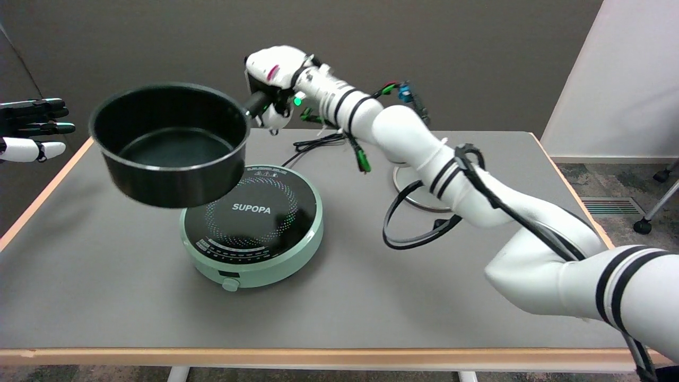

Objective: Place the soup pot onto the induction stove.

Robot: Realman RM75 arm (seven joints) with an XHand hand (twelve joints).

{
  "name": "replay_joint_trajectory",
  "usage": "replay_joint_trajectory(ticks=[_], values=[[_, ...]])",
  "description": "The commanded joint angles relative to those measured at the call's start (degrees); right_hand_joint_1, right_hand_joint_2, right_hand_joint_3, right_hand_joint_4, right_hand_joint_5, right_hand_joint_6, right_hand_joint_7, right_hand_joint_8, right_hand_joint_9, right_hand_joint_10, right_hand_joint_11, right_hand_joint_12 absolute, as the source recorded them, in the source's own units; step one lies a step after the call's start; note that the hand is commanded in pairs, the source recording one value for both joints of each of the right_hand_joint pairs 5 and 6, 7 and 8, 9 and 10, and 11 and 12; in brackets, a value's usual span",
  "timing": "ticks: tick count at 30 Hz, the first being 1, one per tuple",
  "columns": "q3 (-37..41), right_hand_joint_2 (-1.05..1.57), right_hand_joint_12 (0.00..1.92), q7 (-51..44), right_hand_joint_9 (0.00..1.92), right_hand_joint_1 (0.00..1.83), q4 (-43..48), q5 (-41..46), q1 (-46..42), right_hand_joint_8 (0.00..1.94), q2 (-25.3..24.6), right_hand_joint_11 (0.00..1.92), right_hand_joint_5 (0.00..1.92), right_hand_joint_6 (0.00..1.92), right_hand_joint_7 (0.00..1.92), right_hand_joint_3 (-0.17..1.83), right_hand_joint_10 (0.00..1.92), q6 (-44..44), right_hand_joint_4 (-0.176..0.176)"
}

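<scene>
Standing by the one grey worktop (106, 276), I see one white arm reaching in from the right side. That arm ends in the right hand (273, 79), and its fingers (276, 119) are curled tight around the black handle of the soup pot (170, 143). The pot is up in the air, not touching anything. It hangs over the left back part of the induction stove (254, 228) and sticks out past the stove's left side. There is one pot. It is black inside and out, round, deep and empty, with a thin shiny rim, and it tips a little toward me. There is one stove. It is round and pale green with a black top that says SUPOPA, and it has one small knob in front. One glass lid (414, 185) lies flat behind the arm, mostly hidden. One black cord (318, 142) lies behind the stove.
</scene>
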Motion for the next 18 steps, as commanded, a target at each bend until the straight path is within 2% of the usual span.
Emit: replay_joint_trajectory(ticks=[1, 10, 18], values=[[-5.8, 1.16, 1.91, -0.4, 1.91, 1.0, -15.3, 0.3, 3.5, 1.91, -9.6, 1.91, 1.91, 1.91, 1.91, 1.12, 1.91, -0.6, -0.052], [-4.5, 1.15, 1.91, -0.5, 1.91, 1.0, -17.4, -2.3, 3.4, 1.91, -9.4, 1.91, 1.91, 1.91, 1.91, 1.12, 1.91, -0.1, -0.05], [-4.3, 1.13, 1.91, -0.5, 1.91, 1.0, -13.4, -2.6, 2.5, 1.91, -5.6, 1.91, 1.91, 1.91, 1.91, 1.14, 1.91, 0.3, -0.049]])
